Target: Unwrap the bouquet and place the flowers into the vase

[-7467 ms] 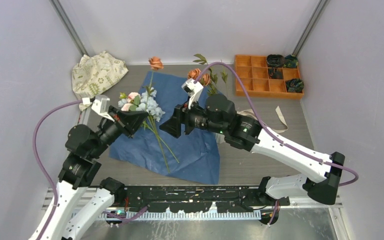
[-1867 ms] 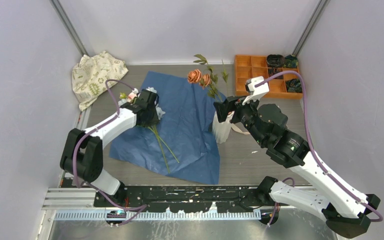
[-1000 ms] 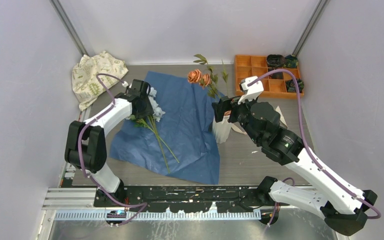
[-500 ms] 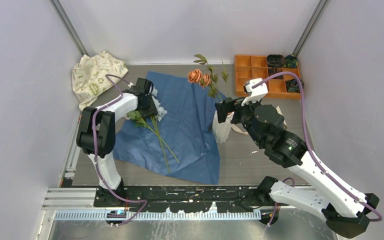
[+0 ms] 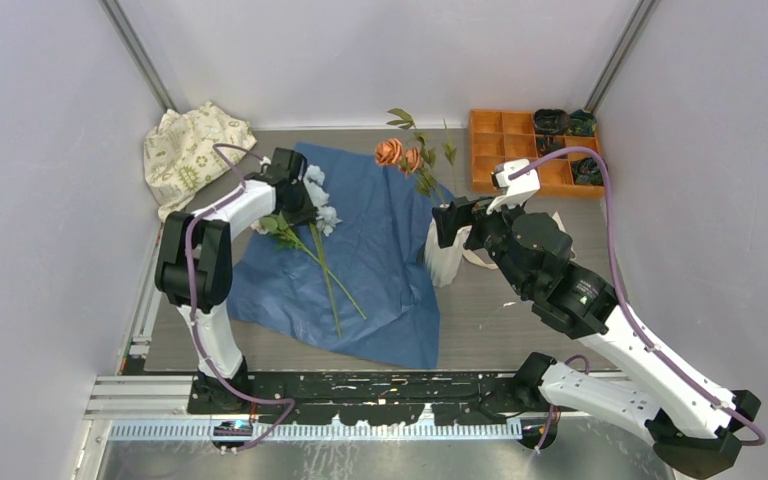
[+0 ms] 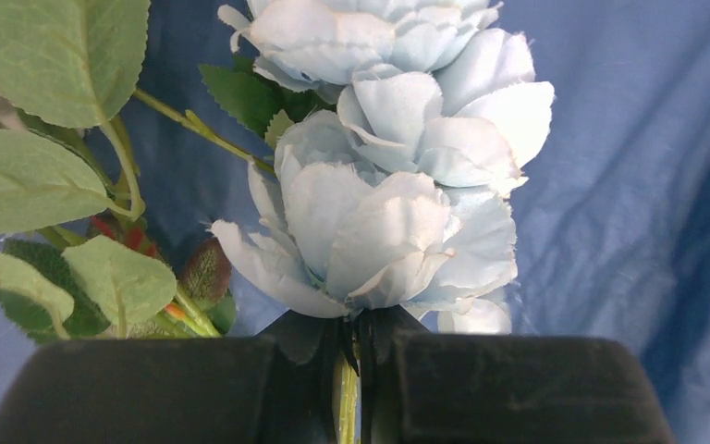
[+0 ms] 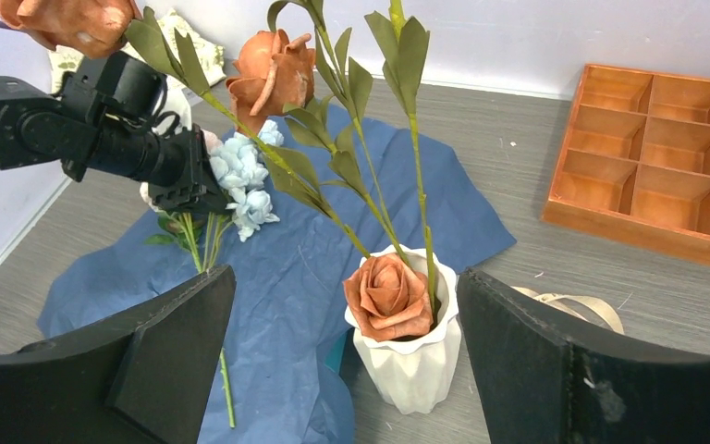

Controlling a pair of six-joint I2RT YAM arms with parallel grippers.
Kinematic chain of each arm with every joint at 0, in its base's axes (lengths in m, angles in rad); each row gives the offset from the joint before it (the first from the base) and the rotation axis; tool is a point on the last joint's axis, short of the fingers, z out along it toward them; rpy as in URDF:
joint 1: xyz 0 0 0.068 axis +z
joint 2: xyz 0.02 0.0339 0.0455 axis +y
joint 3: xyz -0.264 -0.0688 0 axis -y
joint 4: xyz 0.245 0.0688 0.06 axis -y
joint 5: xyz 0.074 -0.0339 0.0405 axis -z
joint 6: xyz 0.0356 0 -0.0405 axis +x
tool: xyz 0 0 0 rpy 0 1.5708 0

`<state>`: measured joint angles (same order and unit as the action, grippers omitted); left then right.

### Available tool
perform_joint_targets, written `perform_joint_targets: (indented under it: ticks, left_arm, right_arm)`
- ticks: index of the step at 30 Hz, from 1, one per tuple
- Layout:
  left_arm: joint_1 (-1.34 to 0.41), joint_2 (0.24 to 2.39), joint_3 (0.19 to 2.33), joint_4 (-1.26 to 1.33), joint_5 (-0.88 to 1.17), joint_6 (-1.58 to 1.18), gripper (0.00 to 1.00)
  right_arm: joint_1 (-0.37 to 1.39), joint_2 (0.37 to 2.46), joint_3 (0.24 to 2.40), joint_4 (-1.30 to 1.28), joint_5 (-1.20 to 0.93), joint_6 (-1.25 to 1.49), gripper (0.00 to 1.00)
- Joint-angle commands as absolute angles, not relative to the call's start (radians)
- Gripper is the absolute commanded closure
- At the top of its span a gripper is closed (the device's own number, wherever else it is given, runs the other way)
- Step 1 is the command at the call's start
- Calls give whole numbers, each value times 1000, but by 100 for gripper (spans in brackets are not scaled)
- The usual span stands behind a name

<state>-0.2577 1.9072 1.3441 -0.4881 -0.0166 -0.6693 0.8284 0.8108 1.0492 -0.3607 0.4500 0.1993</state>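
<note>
Left wrist view: the left tool [image 6: 349, 393] is clenched on the green stem [image 6: 344, 402] just under a pale blue flower [image 6: 379, 222].
That spray lies on crinkled blue paper [image 5: 380, 260] at the tabletop's [image 5: 520, 320] far left, well apart from the ridged white vase [image 7: 407, 375] holding rust-orange roses [image 7: 388, 296]. The right tool [image 7: 344, 276] hangs released, short of the vase, with nothing between its fingers. The fabric petals look light and crushable and the stem probably stiff, so the stem is the place to hold.

printed cloth [image 5: 195, 150], orange tray [image 5: 505, 165]
</note>
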Motion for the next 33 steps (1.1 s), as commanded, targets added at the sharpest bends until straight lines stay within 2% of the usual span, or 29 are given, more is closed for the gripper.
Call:
perform_joint_targets:
  ticks: [1,12,17,23,33]
  left_arm:
    - [-254,1715,1372,-403,76,-668,95]
    - [-255,1244,1324,-293,162,-624,95]
    - [-256,1096,1321,-218,209,-598,94]
    - [-256,1017,1351,-182,270,-602,92]
    - [-261,1010,1329,-52,345,-660,91]
  right_arm:
    - [827,782,1052,-315,448,224,5]
    - [827,736,1035,-321,441,245,5]
    - [826,725,1033,-327,436,260,5]
    - [827,702,1029,-331,433,274,5]
    - [827,693,1040,-350,425,291,5]
